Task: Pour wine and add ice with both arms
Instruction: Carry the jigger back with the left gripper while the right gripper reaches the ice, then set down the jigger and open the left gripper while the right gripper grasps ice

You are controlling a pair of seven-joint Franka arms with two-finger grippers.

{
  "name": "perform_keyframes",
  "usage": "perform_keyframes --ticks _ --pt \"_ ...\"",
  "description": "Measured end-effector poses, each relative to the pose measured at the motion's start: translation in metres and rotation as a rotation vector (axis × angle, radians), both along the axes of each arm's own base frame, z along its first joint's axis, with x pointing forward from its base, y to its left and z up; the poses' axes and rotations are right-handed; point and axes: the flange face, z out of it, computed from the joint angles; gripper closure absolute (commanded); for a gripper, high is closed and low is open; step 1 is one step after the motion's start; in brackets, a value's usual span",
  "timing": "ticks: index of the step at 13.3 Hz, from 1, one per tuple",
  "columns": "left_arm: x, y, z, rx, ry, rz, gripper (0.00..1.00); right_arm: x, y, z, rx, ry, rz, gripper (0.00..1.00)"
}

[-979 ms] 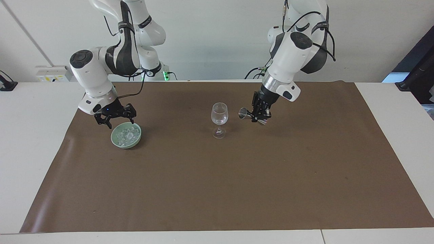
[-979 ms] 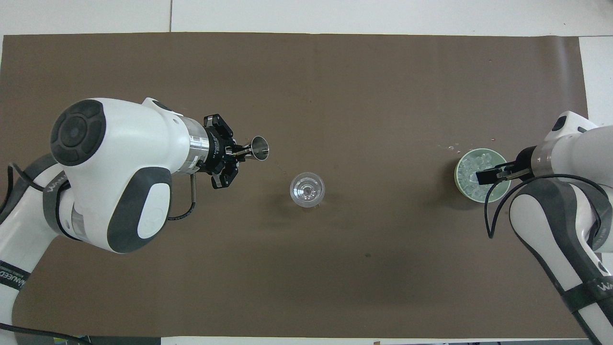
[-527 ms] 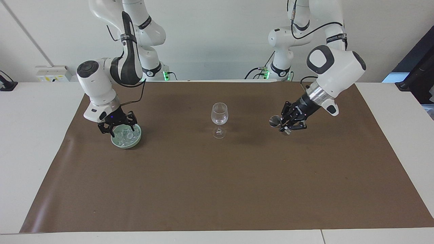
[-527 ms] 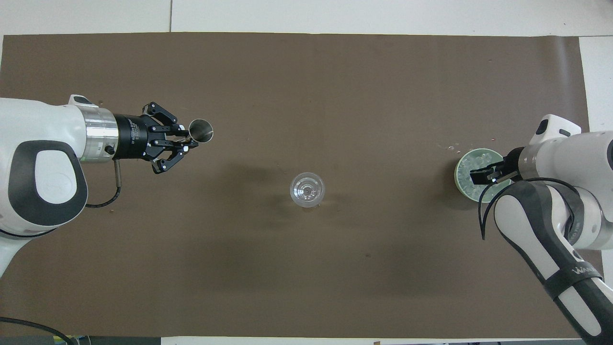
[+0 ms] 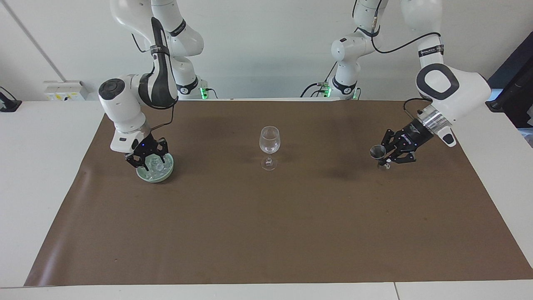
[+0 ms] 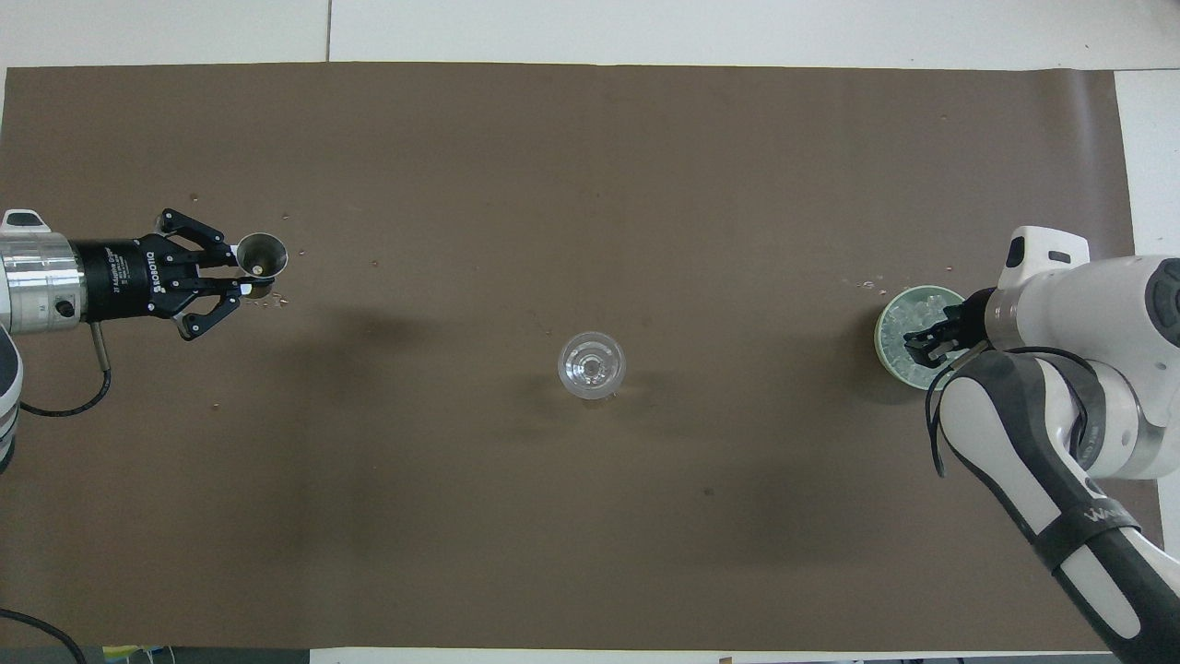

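Facing view: the right gripper [image 5: 150, 162] is dipping into the green bowl [image 5: 165, 173], with the ice [image 5: 158, 167] directly under its tips, presumably to pinch a cube, though I cannot tell how far apart they are; the left gripper [image 5: 387, 156] is clamping a metal jigger [image 5: 378, 152], well above the brown mat [image 5: 266, 233], probably parking it away from the wine glass [image 5: 269, 146].

Overhead view: the left gripper [image 6: 247, 277] is gripping the jigger [image 6: 261, 255] at its own arm's end of the table, while the right gripper [image 6: 922, 337] is covering part of the ice [image 6: 908, 318], and the wine glass [image 6: 591, 365] is standing between the two grippers.

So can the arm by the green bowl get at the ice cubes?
Probably yes. The right gripper is down in the bowl, right among the ice, and nothing covers it.
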Motion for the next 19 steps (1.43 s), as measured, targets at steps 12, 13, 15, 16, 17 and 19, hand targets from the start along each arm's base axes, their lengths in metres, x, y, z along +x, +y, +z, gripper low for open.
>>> perform_keyframes --ticks 12,13,15,16,17,19 --pt "0.006 0.089 -0.112 -0.357 0.03 0.122 1.0 -0.013 -0.005 -0.014 -0.018 -0.021 0.187 0.54" --pt "0.009 0.09 -0.115 -0.375 0.029 0.127 1.0 -0.013 -0.005 -0.015 -0.019 -0.026 0.187 0.54" --pt "0.007 0.095 -0.122 -0.396 0.014 0.112 1.0 -0.014 -0.005 -0.016 -0.021 -0.035 0.187 0.54" --pt "0.004 0.1 -0.126 -0.399 0.002 0.106 1.0 -0.015 -0.005 -0.017 -0.022 -0.04 0.187 0.54" --pt "0.0 0.106 -0.129 -0.399 -0.01 0.104 1.0 -0.015 -0.005 -0.018 -0.022 -0.041 0.187 0.54" --pt "-0.004 0.113 -0.134 -0.41 -0.021 0.117 1.0 -0.015 -0.004 -0.018 -0.022 -0.041 0.187 0.54"
